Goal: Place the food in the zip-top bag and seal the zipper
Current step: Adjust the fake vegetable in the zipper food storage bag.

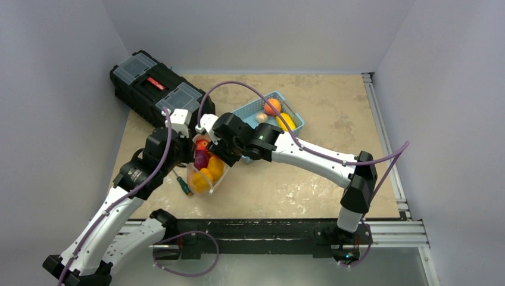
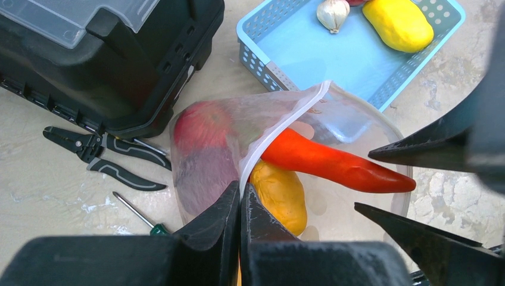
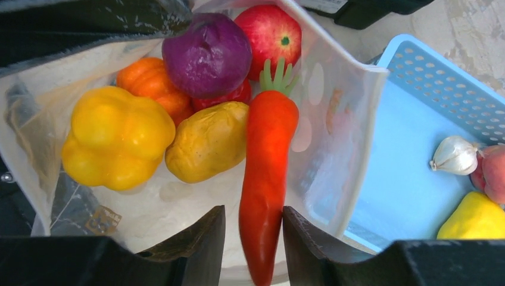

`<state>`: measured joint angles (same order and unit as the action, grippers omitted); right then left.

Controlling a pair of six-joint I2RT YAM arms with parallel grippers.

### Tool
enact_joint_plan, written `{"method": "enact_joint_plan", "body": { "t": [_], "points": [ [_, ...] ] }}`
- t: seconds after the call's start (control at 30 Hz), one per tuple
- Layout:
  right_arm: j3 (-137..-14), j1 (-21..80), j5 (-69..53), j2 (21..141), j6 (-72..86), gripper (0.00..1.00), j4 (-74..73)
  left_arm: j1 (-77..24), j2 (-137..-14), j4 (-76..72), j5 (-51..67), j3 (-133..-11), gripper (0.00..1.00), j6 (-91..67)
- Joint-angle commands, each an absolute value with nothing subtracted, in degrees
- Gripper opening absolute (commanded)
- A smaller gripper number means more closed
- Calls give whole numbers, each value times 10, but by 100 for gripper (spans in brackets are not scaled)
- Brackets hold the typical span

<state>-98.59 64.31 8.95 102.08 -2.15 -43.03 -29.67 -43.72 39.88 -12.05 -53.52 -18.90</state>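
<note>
Top external: zip-top bag mouth behind arms

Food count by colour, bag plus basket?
Yellow: 3 - pepper, potato, mango-like fruit
Red: 3 - apple, red-orange carrot, half-hidden piece
Orange: 1 - pumpkin
Purple: 1 - onion
White: 1 - garlic
Pink: 1 - peach
Total: 10

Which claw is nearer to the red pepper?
Right. The pepper lies inside the right claw; the left claw pinches the bag beside it.
</note>
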Motion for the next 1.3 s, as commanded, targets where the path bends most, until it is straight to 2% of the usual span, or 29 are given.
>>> {"method": "enact_joint_plan", "body": {
  "t": [0.0, 0.1, 0.2, 0.3, 0.37, 0.43, 0.47, 0.67, 0.8, 1.0, 1.27],
  "points": [
    [-1007, 662, 135, 1034, -22, 38, -439, -297, -436, 369, -115, -541, 0, -192],
    [-1000, 677, 160, 1036, -24, 34, -431, -297, -437, 370, -114, -541, 0, -192],
    [-999, 684, 185, 1037, -20, 26, -422, -297, -438, 369, -113, -542, 0, -192],
    [-991, 686, 188, 1031, -20, 23, -410, -298, -437, 370, -113, -541, 0, -192],
    [-983, 687, 188, 1030, -23, 27, -403, -298, -437, 370, -113, -541, 0, -192],
    [-976, 687, 189, 1033, -27, 37, -405, -298, -437, 369, -114, -541, 0, -192],
    [-971, 687, 190, 1035, -27, 39, -407, -297, -437, 369, -113, -541, 0, -192],
    [-951, 688, 218, 1045, -35, 36, -391, -297, -438, 370, -113, -541, 0, -191],
    [-962, 688, 221, 1050, -35, 27, -388, -298, -440, 369, -111, -542, 0, -191],
    [-977, 691, 216, 1030, -18, 0, -389, -297, -441, 370, -111, -541, 0, -190],
    [-1018, 691, 165, 998, 113, 0, -411, -297, -441, 369, -110, -542, 0, -191]
  ]
}}
